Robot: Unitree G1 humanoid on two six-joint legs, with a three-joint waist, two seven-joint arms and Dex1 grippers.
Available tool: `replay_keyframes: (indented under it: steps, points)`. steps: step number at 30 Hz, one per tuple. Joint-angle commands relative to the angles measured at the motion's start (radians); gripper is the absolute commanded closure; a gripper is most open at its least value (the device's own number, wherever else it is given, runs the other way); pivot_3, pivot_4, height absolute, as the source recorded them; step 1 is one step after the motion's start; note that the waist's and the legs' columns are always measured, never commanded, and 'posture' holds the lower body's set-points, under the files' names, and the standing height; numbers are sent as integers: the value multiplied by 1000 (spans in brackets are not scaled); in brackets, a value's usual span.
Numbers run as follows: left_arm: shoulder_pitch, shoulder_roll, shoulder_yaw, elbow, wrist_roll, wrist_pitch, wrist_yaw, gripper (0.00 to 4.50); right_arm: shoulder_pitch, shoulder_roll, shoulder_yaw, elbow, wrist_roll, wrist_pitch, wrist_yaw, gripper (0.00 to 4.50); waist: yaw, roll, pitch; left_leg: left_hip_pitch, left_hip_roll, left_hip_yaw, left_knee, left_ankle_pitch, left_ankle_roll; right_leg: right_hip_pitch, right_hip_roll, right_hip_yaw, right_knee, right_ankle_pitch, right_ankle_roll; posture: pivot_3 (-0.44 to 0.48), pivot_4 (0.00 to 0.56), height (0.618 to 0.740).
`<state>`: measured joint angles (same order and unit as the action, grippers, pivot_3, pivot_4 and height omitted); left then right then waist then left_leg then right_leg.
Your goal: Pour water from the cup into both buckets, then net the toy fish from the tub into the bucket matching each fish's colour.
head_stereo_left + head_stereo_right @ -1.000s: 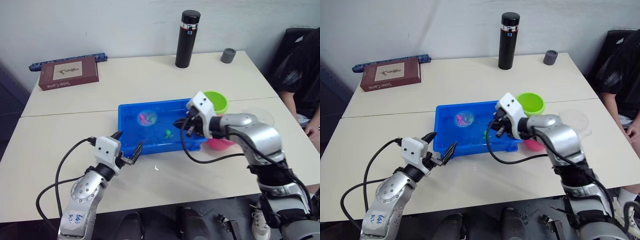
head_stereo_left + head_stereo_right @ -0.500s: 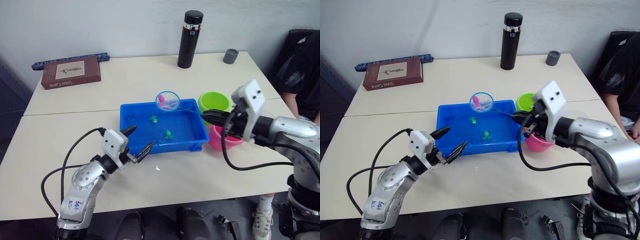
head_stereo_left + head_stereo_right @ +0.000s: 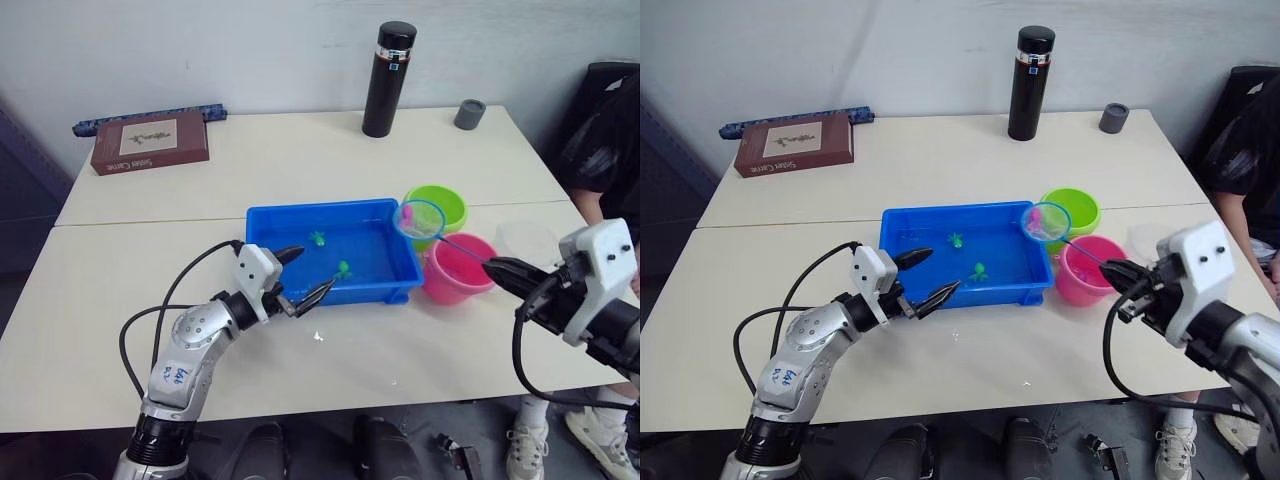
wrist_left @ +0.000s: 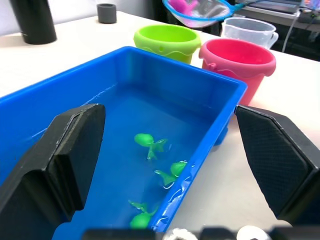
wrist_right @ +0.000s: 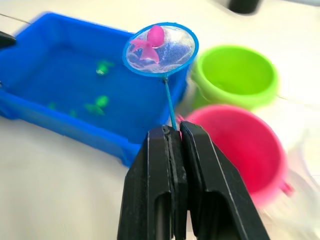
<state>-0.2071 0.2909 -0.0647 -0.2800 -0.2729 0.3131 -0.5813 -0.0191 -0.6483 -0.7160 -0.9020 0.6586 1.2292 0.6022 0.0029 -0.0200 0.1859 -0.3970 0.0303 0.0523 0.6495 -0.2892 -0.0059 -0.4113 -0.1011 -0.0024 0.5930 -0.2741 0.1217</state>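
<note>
My right gripper (image 5: 176, 131) is shut on the thin handle of the net (image 5: 161, 48). A pink toy fish (image 5: 150, 42) lies in the blue-rimmed hoop, which hangs over the tub's right end, beside the green bucket (image 3: 435, 207) and the pink bucket (image 3: 458, 267). The blue tub (image 3: 262, 223) holds water and green toy fish (image 4: 149, 143). My left gripper (image 3: 303, 274) stands open at the tub's near wall. The clear cup (image 3: 527, 241) stands right of the pink bucket.
At the table's back stand a tall black flask (image 3: 390, 66) and a small grey cup (image 3: 469, 114). A brown book (image 3: 150, 141) lies at the back left. A person (image 3: 603, 140) sits at the right edge.
My right arm has pulled back to the right, carrying the net with the pink fish from over the tub's far edge to beside the buckets. My left gripper moved closer to the tub.
</note>
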Motion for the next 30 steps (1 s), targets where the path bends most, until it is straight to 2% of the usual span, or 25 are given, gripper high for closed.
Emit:
replay_keyframes:
  steps: [1,7,13,26,30]
  points:
    - [-23,-3,-7,8,-15,-29,-18,44,89,-4,-59,-43,-21,-107,5,4500,-1,0,0,0,0,0,1,0,0,1,1,0,0,0,0,0,150,740]
    - [-29,-12,-15,19,-14,-36,-31,44,273,10,-77,-14,-109,-307,11,4500,-1,0,0,1,0,0,2,0,0,1,1,1,0,1,1,0,150,740]
    - [-25,-14,-20,28,-14,-47,-35,44,399,13,-17,71,-262,-556,14,4500,-2,0,0,1,0,0,3,0,0,2,2,1,0,1,1,0,150,740]
    - [-27,-16,-22,41,-12,-65,-37,44,475,5,120,240,-639,-1057,-45,4500,-3,0,0,6,0,3,2,1,-1,4,3,4,0,-1,-1,0,150,740]
    - [-25,-17,-22,41,-11,-65,-35,44,501,3,128,286,-732,-1181,-58,4500,-3,0,0,6,0,3,2,1,-1,4,3,5,0,-1,-1,0,150,740]
